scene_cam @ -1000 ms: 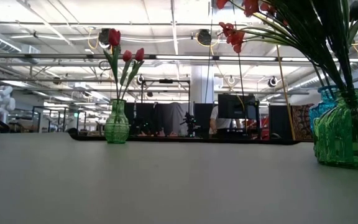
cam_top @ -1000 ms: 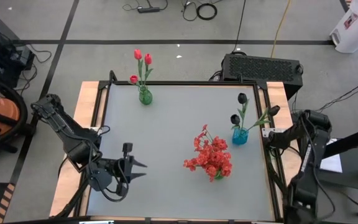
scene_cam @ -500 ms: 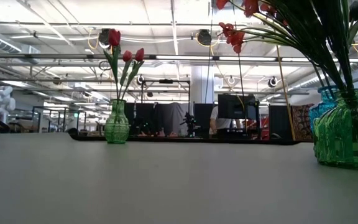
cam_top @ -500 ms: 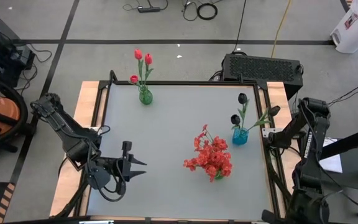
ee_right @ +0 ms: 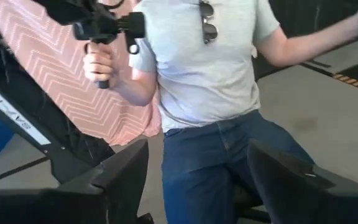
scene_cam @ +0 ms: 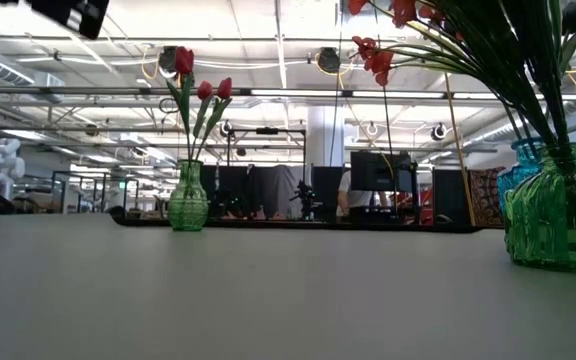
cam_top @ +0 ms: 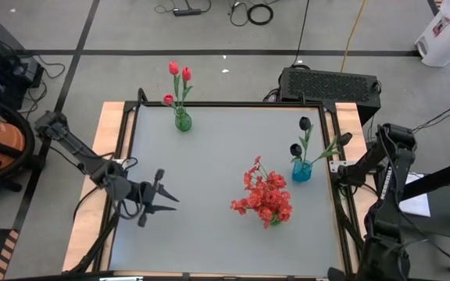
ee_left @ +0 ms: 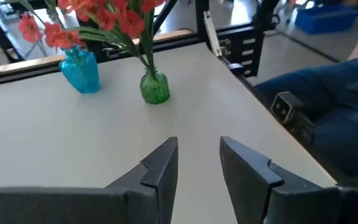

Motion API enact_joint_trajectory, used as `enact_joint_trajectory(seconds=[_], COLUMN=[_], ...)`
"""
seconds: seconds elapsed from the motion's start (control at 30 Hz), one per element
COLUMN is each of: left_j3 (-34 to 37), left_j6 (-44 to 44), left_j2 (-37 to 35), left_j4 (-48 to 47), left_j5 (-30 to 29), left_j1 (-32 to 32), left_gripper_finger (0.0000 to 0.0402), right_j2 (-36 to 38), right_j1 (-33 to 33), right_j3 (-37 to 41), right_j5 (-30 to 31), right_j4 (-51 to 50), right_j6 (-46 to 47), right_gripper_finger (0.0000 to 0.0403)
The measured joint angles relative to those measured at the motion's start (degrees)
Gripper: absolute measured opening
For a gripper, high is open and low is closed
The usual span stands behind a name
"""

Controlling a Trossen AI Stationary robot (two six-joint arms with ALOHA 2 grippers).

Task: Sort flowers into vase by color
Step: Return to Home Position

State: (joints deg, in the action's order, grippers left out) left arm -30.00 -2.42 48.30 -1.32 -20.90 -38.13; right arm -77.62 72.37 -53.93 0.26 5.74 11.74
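Three red-pink tulips [cam_top: 180, 74] stand in a green vase [cam_top: 182, 120] at the table's far left; the low view shows that vase [scene_cam: 188, 197] too. Three black tulips [cam_top: 299, 136] stand in a blue vase [cam_top: 301, 171] near the right edge. A bushy bunch of red blossoms [cam_top: 266, 195] stands in another green vase [scene_cam: 558, 205] in front of it. My left gripper [cam_top: 169, 199] hovers open over the table's near-left part, pointing at the bunch [ee_left: 104, 15]. My right gripper [ee_right: 197, 168] is open at the table's right edge, facing away into the room.
A person in a grey shirt and jeans [ee_right: 210, 81] stands beyond the right gripper, holding a dark handle. The grey tabletop [cam_top: 225, 148] lies bare between the three vases. A black case [cam_top: 330, 82] sits behind the far-right corner, off the table.
My left gripper has come down somewhat over the near-left tabletop and moved a little toward the far edge, still open and pointing right; part of that arm now shows at the low view's top left. My right arm's elbow has shifted slightly toward the far edge. The flowers and vases have stayed put.
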Motion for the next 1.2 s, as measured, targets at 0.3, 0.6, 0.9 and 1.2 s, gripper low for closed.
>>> enact_joint_trajectory(seconds=[0.3, 0.6, 0.9, 1.2], left_j3=[11.09, 18.66, 21.93, 23.87], left_j6=[-0.04, 2.65, -2.19, -2.93], left_j2=[-10.82, -18.37, -23.20, -23.22], left_j4=[1.70, 5.92, 6.04, 7.09], left_j5=[6.21, 16.93, 16.94, 16.89], left_j1=[2.16, 2.10, 2.12, 2.12], left_gripper_finger=[0.0128, 0.0128, 0.0128, 0.0128], right_j2=[-1.53, -1.46, 2.73, 17.94], right_j1=[-5.06, -13.39, -20.37, -22.15], right_j3=[0.57, 0.90, 0.80, 0.66], right_j5=[-2.41, 1.59, -2.90, -9.20], right_j4=[-0.12, -0.42, -6.46, -20.49], right_j6=[-6.12, -9.47, -11.46, -14.38], right_gripper_finger=[0.0267, 0.0267, 0.0267, 0.0267])
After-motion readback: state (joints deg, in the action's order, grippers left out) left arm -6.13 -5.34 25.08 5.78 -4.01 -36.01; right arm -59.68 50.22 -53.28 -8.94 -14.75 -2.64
